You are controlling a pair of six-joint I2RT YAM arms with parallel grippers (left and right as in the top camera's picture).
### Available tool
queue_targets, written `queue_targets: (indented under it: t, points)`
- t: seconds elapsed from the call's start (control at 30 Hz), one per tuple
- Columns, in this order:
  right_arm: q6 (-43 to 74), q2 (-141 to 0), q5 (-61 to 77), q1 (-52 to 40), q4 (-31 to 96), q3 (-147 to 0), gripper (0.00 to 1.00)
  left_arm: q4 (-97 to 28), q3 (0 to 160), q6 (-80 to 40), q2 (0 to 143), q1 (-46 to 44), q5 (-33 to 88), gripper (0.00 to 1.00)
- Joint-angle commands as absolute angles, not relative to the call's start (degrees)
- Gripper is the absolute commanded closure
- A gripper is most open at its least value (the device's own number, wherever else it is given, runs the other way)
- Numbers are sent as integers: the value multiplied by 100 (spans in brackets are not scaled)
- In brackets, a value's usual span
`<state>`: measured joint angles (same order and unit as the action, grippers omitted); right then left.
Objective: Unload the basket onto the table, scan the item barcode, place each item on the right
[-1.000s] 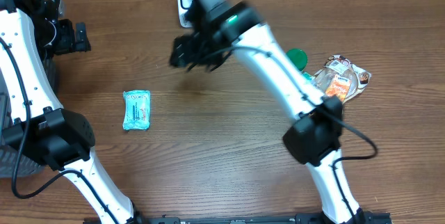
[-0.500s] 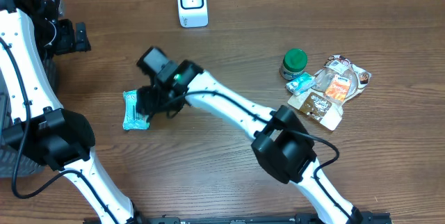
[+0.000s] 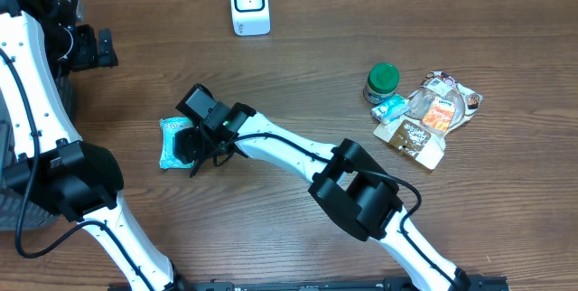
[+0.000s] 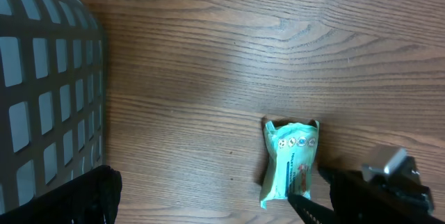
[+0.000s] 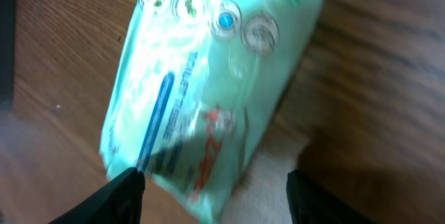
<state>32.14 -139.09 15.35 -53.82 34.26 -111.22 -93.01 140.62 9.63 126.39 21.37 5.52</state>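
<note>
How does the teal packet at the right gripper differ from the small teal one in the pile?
The teal packet lies alone on bare table; the small teal one is crowded against a green-lidded jar and snack packs. The first looks larger. Only the first has the right gripper over it. Both have teal wrappers.

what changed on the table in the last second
The right gripper swung from by the scanner across to the teal packet. It now sits over the packet with its jaws open on either side of one end, not yet closed on it. The packet, the scanner, the left gripper and the pile of snacks stayed where they were.
</note>
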Motion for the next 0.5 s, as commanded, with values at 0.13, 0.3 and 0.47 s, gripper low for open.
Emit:
queue_targets:
  t: [0.13, 0.3, 0.47]
  points:
    - [2519, -14195, 1166, -5618, 3229, -11078, 50, -9290, 14169, 1009, 12545, 2097, 576, 0]
    - [2521, -14195, 1046, -5690, 3684, -11078, 77, -9292, 14169, 1009, 12545, 2097, 576, 0]
    - [2519, -14186, 709, -5607, 4309, -11124, 94, -9292, 14169, 1009, 12545, 2097, 578, 1]
